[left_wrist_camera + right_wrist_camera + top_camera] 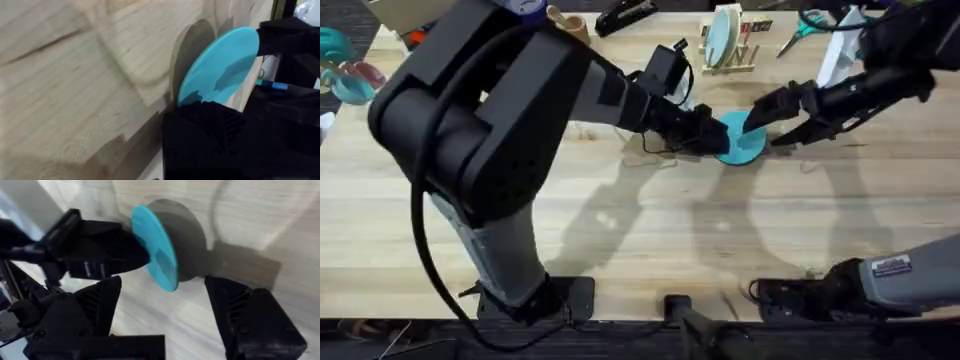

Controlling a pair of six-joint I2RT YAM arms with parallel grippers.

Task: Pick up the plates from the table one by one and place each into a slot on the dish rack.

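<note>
Right now my left gripper [720,138] is clamped on the teal plate [742,138], tilting it on edge above the table [650,220]. My right gripper [775,118], fingers spread and empty, sits just beside its far rim, nearer the dish rack [728,60], which already holds the cream plate [723,35].

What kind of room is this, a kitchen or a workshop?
Probably a robotics lab bench rather than a kitchen: two robot arms work over a wooden table, handling a teal plate near a small dish rack, with scissors lying about.
</note>
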